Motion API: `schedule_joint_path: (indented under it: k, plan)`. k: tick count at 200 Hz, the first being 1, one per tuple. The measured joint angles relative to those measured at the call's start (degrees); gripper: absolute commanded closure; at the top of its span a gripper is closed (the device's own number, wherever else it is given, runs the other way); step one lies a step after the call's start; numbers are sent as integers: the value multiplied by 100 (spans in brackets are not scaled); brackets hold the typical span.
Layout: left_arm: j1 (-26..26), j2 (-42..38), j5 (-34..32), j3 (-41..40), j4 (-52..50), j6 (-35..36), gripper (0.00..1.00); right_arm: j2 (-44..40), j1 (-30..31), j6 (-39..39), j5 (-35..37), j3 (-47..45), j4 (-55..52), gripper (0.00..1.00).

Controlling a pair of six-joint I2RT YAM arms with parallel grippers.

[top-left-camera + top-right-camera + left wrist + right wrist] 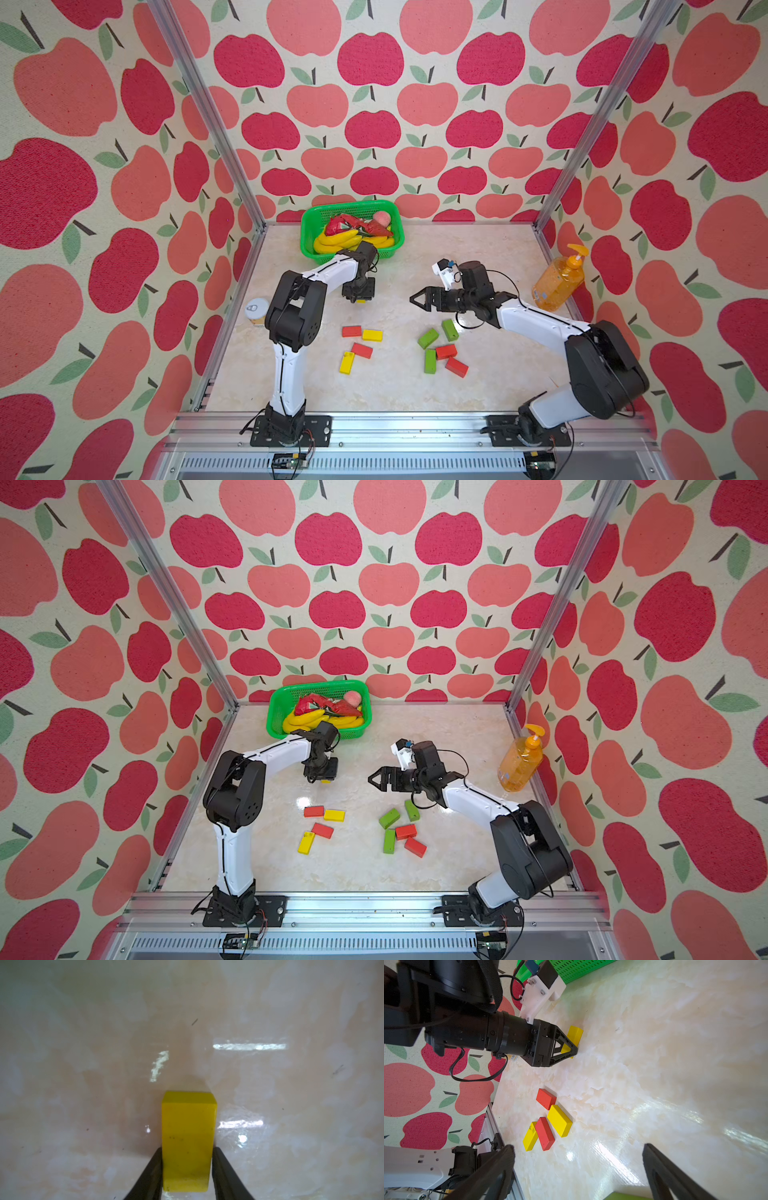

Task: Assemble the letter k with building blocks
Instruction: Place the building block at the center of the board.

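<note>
Tin can (pixel 257 309): it stands at the table's left edge, well apart from every block.
Green basket (pixel 308 232): it sits at the back with toy bananas and other fruit in it, and we leave it alone.
Left gripper (pixel 187 1150): it points straight down just in front of the basket. Its jaws are narrow, one along each long side of the far yellow block (pixel 189 1118). We cannot tell whether the pads pinch the block or stand a hair off it.
Far yellow block: it lies flat on the glossy table (pixel 83 1043), alone and apart from the rest. We judge it light, rigid and matte, so the pads should bite well across its narrow width at mid-length.
Left cluster: a red brick (pixel 351 331) lies beside a yellow brick (pixel 372 335). Nearer us, a second red brick (pixel 362 350) touches a second yellow brick (pixel 346 362). They lie low, so we expect the fingers must reach almost to the table. A nudge would likely slide them on the shiny top.
Right gripper (pixel 578 1146): its jaws are spread wide with nothing between them. It hovers above the table between the two clusters.
Right cluster: three green bricks (pixel 428 338) and two red ones (pixel 456 367) lie close-packed, some touching. We would take each by its free long sides.
Orange pump bottle (pixel 557 282): it stands upright at the right edge, clear of the work.
</note>
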Motion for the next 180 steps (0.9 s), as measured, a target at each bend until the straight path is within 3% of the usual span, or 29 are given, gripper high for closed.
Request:
schedule_joint_path:
  k: [40, 180]
  plan:
    - [0, 0, 20, -7, 0, -55, 63, 0, 0, 0, -2, 0, 0, 1]
    - [-4, -208, 61, -195, 42, -81, 50, 0, 0, 0, -2, 0, 0, 1]
